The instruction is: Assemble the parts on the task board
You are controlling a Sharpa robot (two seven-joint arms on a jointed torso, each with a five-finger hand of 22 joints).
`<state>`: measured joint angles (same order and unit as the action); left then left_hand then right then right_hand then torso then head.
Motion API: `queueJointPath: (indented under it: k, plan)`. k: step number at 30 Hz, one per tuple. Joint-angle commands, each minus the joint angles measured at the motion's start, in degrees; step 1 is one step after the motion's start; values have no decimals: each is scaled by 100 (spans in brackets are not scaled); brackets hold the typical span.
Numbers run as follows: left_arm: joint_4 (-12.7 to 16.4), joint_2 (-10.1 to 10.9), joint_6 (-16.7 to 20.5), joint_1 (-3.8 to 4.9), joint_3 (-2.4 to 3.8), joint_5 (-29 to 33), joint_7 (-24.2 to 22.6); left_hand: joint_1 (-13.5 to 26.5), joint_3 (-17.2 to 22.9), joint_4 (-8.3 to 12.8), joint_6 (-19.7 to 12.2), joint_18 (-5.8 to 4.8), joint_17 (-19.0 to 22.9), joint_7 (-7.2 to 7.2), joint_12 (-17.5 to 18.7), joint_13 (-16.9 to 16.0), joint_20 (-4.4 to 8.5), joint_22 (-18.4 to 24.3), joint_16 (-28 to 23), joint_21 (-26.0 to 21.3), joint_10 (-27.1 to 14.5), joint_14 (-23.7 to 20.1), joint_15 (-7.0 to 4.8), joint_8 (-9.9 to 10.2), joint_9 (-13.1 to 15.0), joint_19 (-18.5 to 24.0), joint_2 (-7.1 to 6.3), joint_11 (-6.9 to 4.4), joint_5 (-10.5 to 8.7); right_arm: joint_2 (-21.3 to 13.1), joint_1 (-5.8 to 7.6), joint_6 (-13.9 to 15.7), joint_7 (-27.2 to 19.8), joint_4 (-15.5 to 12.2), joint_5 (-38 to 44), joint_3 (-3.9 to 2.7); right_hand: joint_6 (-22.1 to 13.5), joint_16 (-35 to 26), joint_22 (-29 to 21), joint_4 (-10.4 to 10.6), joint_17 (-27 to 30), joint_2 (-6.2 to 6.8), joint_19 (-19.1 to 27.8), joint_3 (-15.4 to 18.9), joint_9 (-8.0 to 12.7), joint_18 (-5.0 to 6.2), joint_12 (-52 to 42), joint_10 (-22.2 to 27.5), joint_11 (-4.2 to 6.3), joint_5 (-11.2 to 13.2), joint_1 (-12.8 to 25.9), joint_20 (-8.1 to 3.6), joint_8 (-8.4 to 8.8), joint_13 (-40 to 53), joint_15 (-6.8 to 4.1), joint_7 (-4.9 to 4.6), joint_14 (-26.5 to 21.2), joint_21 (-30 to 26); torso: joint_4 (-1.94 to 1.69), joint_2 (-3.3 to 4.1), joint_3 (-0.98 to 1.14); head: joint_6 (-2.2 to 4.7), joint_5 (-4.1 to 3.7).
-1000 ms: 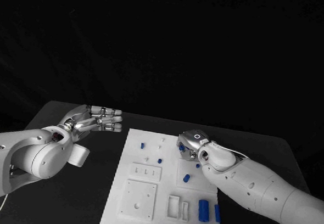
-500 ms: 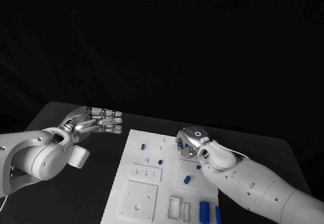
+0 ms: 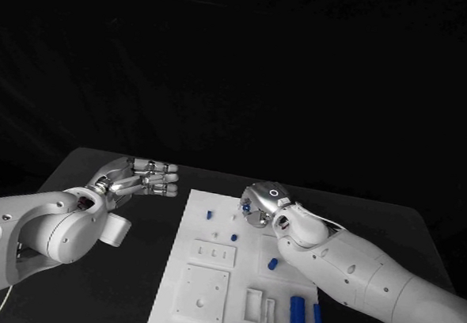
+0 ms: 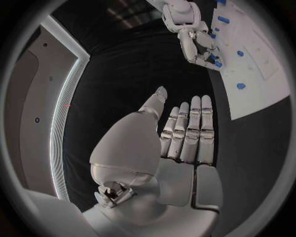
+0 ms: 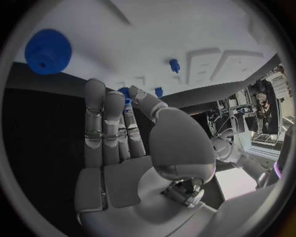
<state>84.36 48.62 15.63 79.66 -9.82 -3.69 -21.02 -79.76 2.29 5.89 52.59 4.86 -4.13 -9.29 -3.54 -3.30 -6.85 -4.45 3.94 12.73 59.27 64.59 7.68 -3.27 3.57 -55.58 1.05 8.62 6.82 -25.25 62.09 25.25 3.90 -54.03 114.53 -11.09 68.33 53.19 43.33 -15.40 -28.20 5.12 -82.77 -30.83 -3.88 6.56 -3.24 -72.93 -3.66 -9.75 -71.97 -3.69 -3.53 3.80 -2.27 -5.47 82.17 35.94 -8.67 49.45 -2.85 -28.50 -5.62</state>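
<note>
White board: the task board (image 3: pixel 244 278) lies in the middle of the black table (image 3: pixel 106 174), long side running from 6 to 12 o'clock in the head view.
Parts: small blue pieces are scattered on the board's far and right-hand areas, among them a short peg (image 3: pixel 272 264) near mid-board and two longer cylinders (image 3: pixel 297 311) lying side by side at about 5 o'clock.
Gear: a blue toothed wheel (image 5: pixel 47 50) lies flat on the board in the right wrist view, apart from the fingers.
Right hand: the right hand (image 3: pixel 262 205) hangs over the board's far end, about 12 o'clock of the board centre, fingers pointed down at a small blue part (image 5: pixel 125 94) at their tips. Thumb and fingers are close about it; whether they have hold of it I cannot tell. Likely it is there to pick or seat that piece.
Left hand: the left hand (image 3: pixel 140 178) hovers off the board over bare table at about 10 o'clock, fingers straight and side by side, palm flat, holding nothing. Probably parked to keep out of the way.
Edges and room: open black table lies along the board's left edge, and the near half of the board is unobstructed. The right forearm (image 3: pixel 369 278) crosses above the board's right edge, but the cylinders lie clear of it.
</note>
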Motion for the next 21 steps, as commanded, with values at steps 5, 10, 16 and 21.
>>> queueJointPath:
  k: [5,10,16,21]
  plan:
    - [-10,-69,-94,12,6,-18,-22,-49,-25,5,-27,-17,4,-1,9,-8,-16,9,-31,-17,-31,-35,4,-17,-1,7,15,9,-26,206,-2,-85,63,192,-3,-6,10,-32,80,-7,-12,-71,-14,17,2,103,-15,-122,119,6,18,-20,-10,-13,-23,-9,11,-65,-56,9,-35,10,-9]
    - [-22,-100,-97,13,6,-18,-21,-49,-25,5,-27,-17,4,-1,9,-8,-16,9,-31,-17,-31,-35,4,-17,-1,7,15,9,-26,303,-3,-65,146,310,32,-6,4,-41,122,-1,-11,-73,-22,10,3,102,-12,-111,117,-6,28,-21,-7,-14,-27,-11,4,-99,-106,14,-67,15,-53]
    - [-6,-108,-89,14,7,-18,-19,-49,-25,5,-27,-17,4,-1,9,-8,-16,9,-31,-17,-31,-35,4,-17,-1,7,15,9,-26,359,-2,14,254,392,87,-7,4,-52,194,2,-12,-62,-43,-14,2,104,-13,-111,117,-9,31,-23,-9,-13,-29,-11,6,-168,-107,29,-74,21,-33]
    - [-4,-107,-85,15,7,-18,-17,-49,-25,5,-27,-17,4,-1,9,-8,-16,9,-31,-17,-31,-35,4,-17,-1,7,15,9,-26,360,1,123,349,388,146,-7,9,-48,232,2,-17,-59,-54,-24,2,100,-13,-115,119,2,28,-26,-7,-14,-31,-10,6,-187,-119,35,-85,33,-42]
